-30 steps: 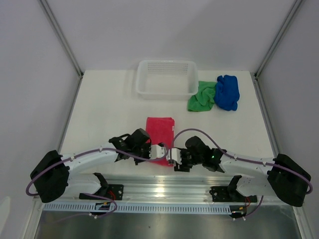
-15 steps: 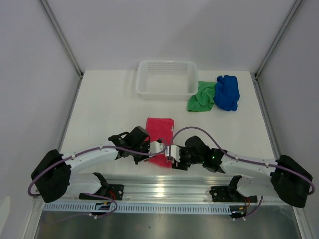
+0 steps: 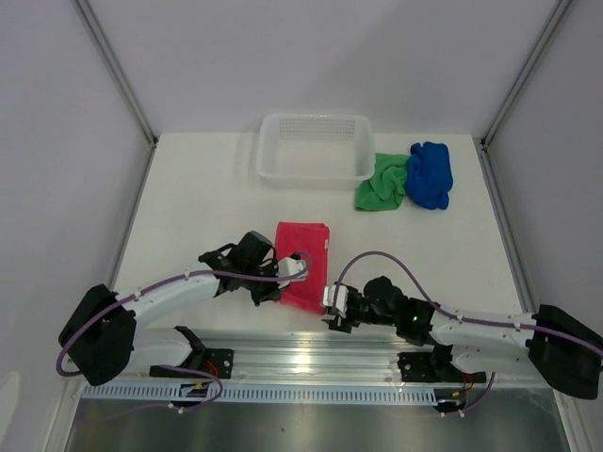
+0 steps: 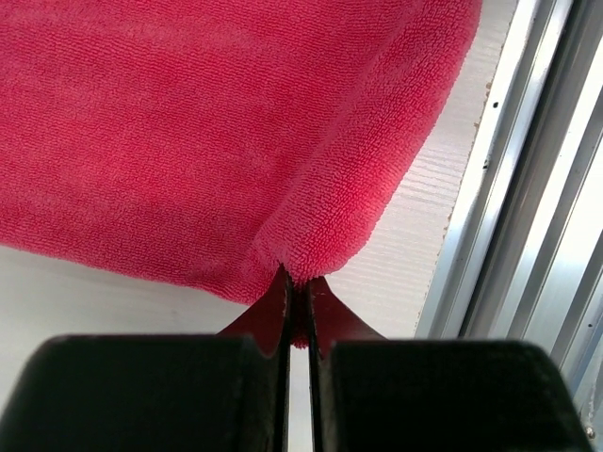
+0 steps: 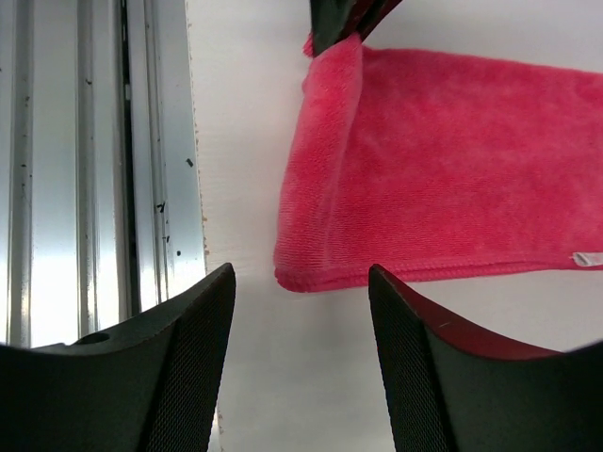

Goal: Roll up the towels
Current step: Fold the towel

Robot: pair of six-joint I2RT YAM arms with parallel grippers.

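Little has changed since half a second ago. The left gripper [image 3: 294,267] has barely moved and still pinches the pink towel's near edge. The right gripper [image 3: 331,311] has moved only a little, and it still sits beside the left one.

In the left wrist view the left gripper [image 4: 300,282] has its fingers pressed together on a pinch of the pink towel [image 4: 188,122]. That pinch is at the near edge, which is raised and folded back over the rest of the cloth.

In the right wrist view the right gripper [image 5: 300,275] has its fingers spread wide, with nothing between them. The near right corner of the pink towel [image 5: 452,160] lies just beyond the fingertips, curled up in a fold, untouched. A small white tag [image 5: 589,259] shows on the towel's right edge.

The pink towel lies near the middle of the table's near edge. The green towel [image 3: 382,184] and blue towel [image 3: 431,174] lie crumpled, touching each other, towards the far right corner. The green one is just right of the white mesh basket [image 3: 316,174] at the far edge.
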